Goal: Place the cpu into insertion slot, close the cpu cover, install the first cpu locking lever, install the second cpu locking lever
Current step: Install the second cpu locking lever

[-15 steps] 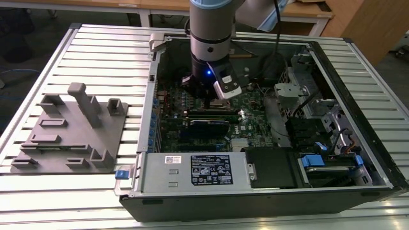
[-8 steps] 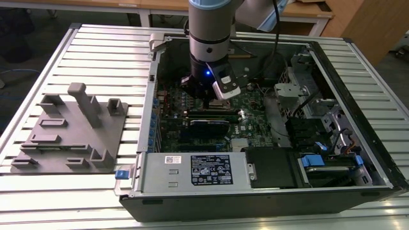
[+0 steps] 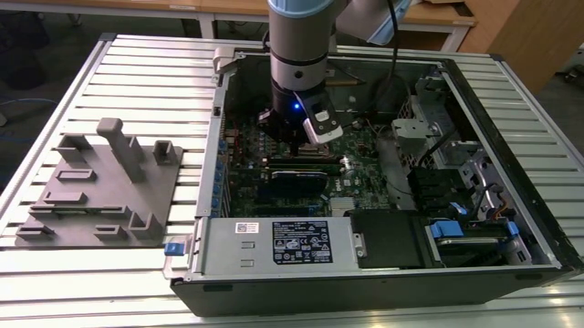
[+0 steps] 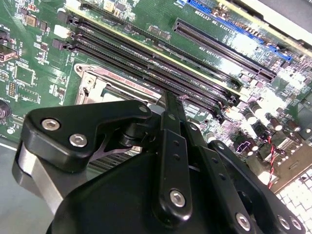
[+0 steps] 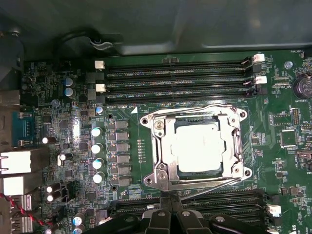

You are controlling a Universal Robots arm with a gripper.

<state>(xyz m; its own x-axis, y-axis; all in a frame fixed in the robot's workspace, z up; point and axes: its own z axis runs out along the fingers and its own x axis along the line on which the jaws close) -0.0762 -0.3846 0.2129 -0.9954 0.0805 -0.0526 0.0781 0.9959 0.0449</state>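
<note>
In the first wrist view the cpu (image 5: 197, 148) lies flat in the insertion slot (image 5: 181, 168) on the green board, its dull silver top showing. The cpu cover (image 5: 158, 146) is down around it as a silver frame. A thin wire lever (image 5: 219, 185) runs along the socket edge nearest my gripper (image 5: 168, 196). The gripper's black fingers are shut together just off that edge, with nothing seen between them. In the second wrist view the gripper (image 4: 169, 97) points at the socket frame (image 4: 92, 80). The exterior view has the gripper (image 3: 294, 142) low inside the computer case.
Long black memory slots (image 5: 175, 78) lie on the socket's far side, with more beside the fingers (image 5: 229, 202). Capacitors (image 5: 97, 146) stand near the socket. Case walls (image 3: 511, 137) and a power supply (image 3: 273, 242) surround the board. A grey fixture plate (image 3: 100, 184) sits on the slatted table.
</note>
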